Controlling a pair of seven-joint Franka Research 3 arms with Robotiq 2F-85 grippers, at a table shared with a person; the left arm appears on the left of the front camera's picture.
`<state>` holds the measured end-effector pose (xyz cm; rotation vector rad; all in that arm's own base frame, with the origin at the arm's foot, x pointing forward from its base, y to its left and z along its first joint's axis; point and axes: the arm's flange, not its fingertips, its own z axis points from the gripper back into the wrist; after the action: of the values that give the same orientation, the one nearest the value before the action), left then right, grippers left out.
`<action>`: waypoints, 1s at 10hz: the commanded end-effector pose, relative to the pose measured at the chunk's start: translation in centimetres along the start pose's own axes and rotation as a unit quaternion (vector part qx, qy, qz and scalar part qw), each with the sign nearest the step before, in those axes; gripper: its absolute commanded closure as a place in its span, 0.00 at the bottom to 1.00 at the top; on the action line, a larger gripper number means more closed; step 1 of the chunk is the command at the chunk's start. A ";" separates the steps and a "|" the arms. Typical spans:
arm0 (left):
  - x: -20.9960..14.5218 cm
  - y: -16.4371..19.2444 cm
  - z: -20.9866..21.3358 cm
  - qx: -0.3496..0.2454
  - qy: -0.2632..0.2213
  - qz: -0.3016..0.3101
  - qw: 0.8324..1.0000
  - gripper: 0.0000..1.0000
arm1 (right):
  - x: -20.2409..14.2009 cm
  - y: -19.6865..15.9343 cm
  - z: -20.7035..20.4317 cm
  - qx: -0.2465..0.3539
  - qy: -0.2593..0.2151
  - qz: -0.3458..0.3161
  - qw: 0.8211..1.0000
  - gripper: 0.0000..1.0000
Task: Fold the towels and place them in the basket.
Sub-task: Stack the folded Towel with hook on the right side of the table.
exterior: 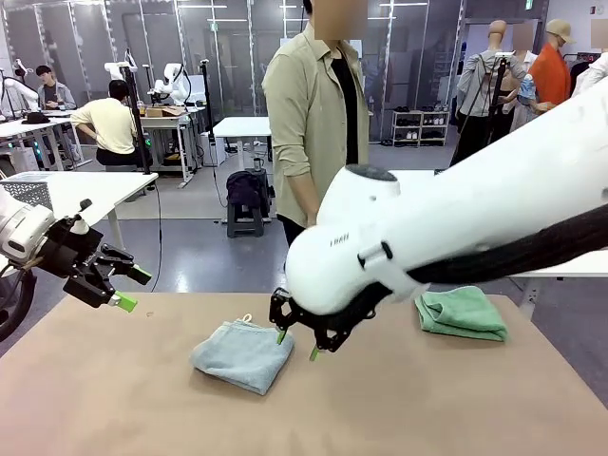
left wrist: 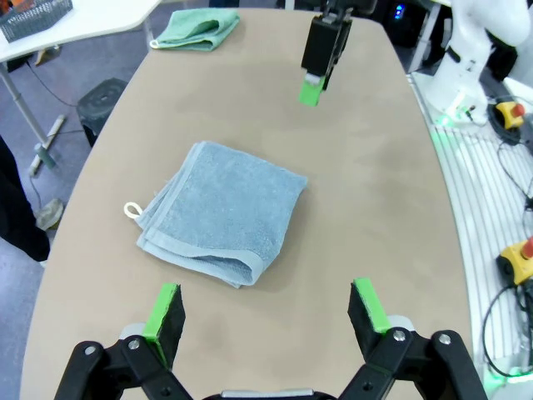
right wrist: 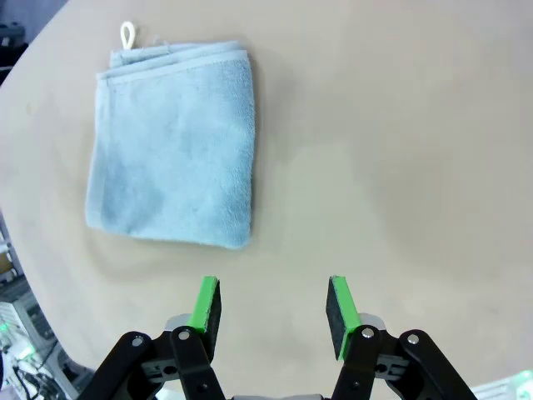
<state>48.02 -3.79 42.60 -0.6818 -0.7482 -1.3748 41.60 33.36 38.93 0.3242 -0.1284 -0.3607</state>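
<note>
A pale blue towel [exterior: 242, 353] [left wrist: 223, 212] [right wrist: 175, 142] lies folded on the tan table, its small white loop at one corner. A mint green towel [exterior: 463, 313] [left wrist: 196, 29] lies folded near the table's far right edge. My right gripper [exterior: 296, 344] [right wrist: 273, 304] hovers just right of the blue towel, open, with nothing between its fingers. It also shows beyond the towel as the right gripper [left wrist: 321, 62] in the left wrist view. My left gripper [exterior: 119, 285] [left wrist: 266, 312] hangs open above the table's left side, apart from the towel. The mesh basket [exterior: 28, 193] [left wrist: 33, 17] sits on a white side table at the left.
A person [exterior: 313, 114] stands at the far side of the table, hands down. The tan table [exterior: 427, 399] has bare room in front and at the right. Cables and red stop buttons [left wrist: 512, 112] lie on a white stand beside the table.
</note>
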 end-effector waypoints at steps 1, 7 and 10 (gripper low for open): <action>0.1 0.0 0.1 -0.001 0.002 -0.002 1.000 0.00 | 0.3 1.0 -3.6 0.008 -0.041 -0.012 0.999 0.34; 0.1 0.0 0.1 -0.001 0.002 -0.002 1.000 0.00 | 1.4 3.3 -8.1 0.028 -0.053 -0.017 0.998 0.34; 0.1 0.0 0.1 -0.001 0.002 -0.002 1.000 0.00 | 1.4 4.1 -9.3 0.022 -0.055 -0.050 0.997 0.34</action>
<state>48.02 -3.79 42.60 -0.6818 -0.7482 -1.3749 45.83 37.31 32.11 0.3647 -0.1948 -0.4141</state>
